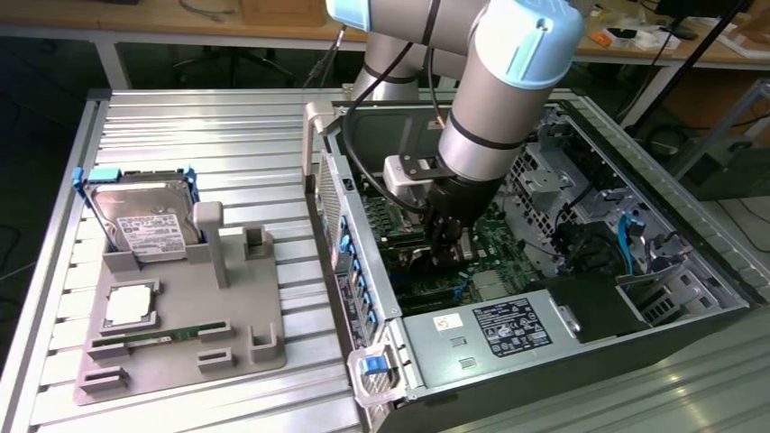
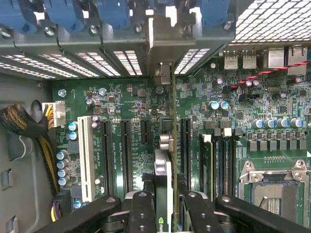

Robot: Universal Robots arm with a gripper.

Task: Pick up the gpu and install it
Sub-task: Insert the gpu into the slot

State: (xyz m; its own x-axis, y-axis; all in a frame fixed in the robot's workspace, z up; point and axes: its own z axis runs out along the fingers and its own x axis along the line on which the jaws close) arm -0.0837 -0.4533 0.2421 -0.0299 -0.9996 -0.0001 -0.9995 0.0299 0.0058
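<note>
In the wrist view the gpu [image 2: 162,170] appears edge-on, a thin card standing upright over the motherboard [image 2: 131,104]. It lines up with the long black expansion slots [image 2: 185,145], and its silver bracket end [image 2: 163,73] reaches toward the case's rear slot openings. My gripper [image 2: 165,213] is shut on it, one black finger [image 2: 141,211] on each side. In the exterior view the gripper [image 1: 448,242] is low inside the open computer case [image 1: 361,225], close above the board. The card there is largely hidden by the fingers.
A grey fixture plate [image 1: 259,307] on the exterior view's left holds a silver hard drive [image 1: 144,221], a processor [image 1: 130,307] and a green memory stick [image 1: 162,336]. Around the card are a white slot [image 2: 87,158], a cable bundle [image 2: 24,126], a processor socket [image 2: 272,194] and the power supply [image 1: 506,329].
</note>
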